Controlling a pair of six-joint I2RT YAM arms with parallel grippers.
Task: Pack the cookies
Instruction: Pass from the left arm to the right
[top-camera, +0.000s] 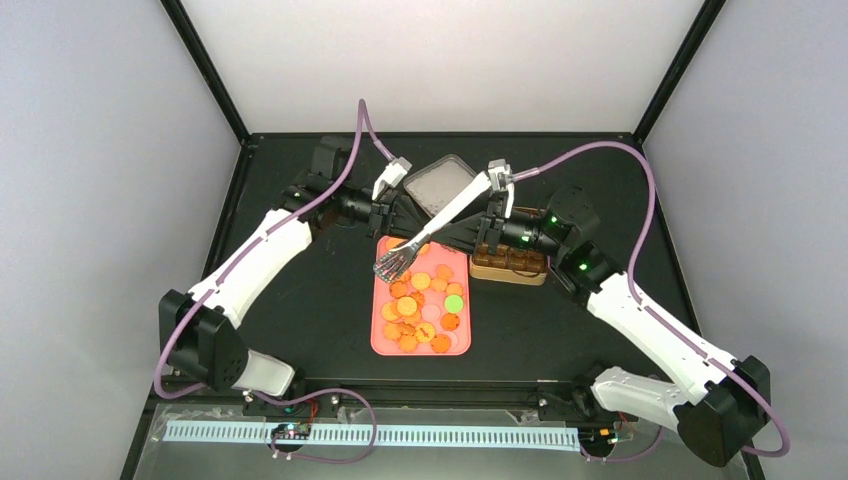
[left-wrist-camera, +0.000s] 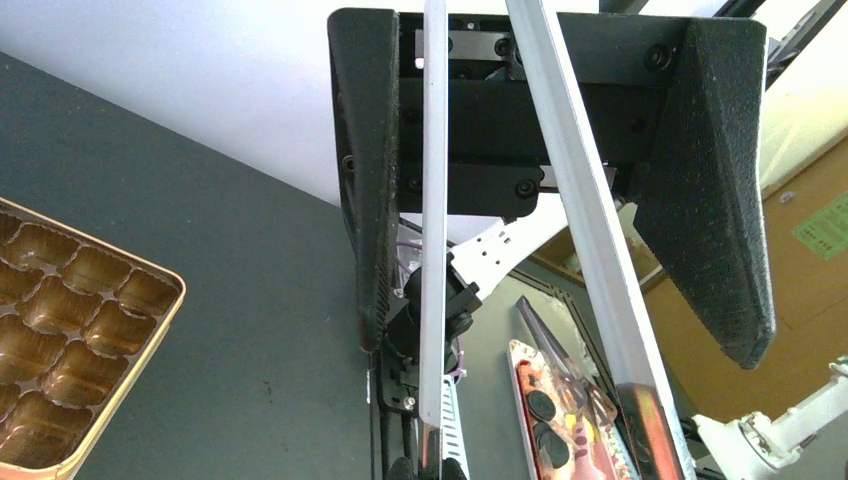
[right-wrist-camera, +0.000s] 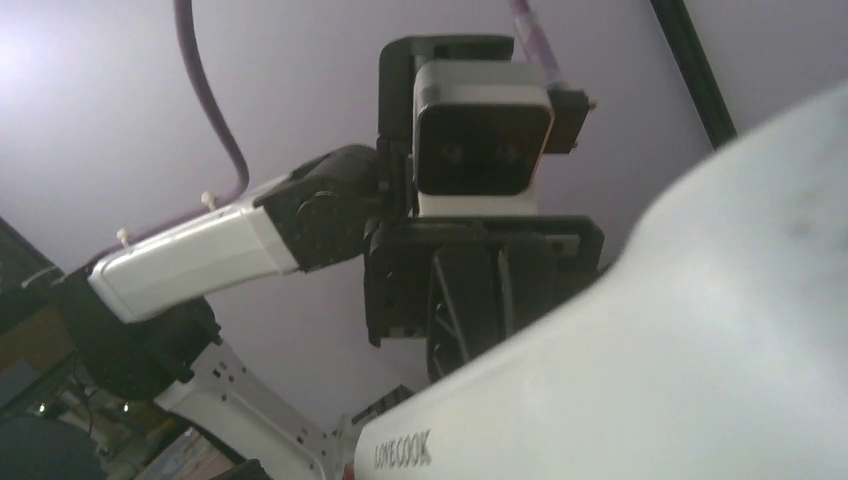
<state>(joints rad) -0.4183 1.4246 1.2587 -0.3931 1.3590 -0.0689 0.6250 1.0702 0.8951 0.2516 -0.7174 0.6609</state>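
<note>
Cookies (top-camera: 420, 305): loose pile on the pink tray (top-camera: 378, 346), mostly orange, a green one (top-camera: 455, 301), a few pale. They lie lower than both sets of jaws and on their near side, more under your left pair than your right. The metal tips (top-camera: 393, 264) of the tongs (top-camera: 455, 208) hang over the tray's far-left corner, above the farthest cookies; can't tell if they touch one. From there the tongs slant up between the two grippers, hinge end by your right wrist camera. Your left gripper (top-camera: 402, 215): jaws pressed together, pinching the tongs. Your right gripper (top-camera: 475, 235): jaws spread, black fingers (left-wrist-camera: 365, 220) straddling both white tong arms. One arm runs close beside one finger, the other stands clear of the opposite finger. The gold tray (top-camera: 510, 281) with moulded brown cups sits just on the near side of your right jaws, just beside the pink tray. A grey box (top-camera: 440, 183) lies on the far side of the jaws, between the two pairs. All of it rests on the black table (top-camera: 300, 330).
</note>
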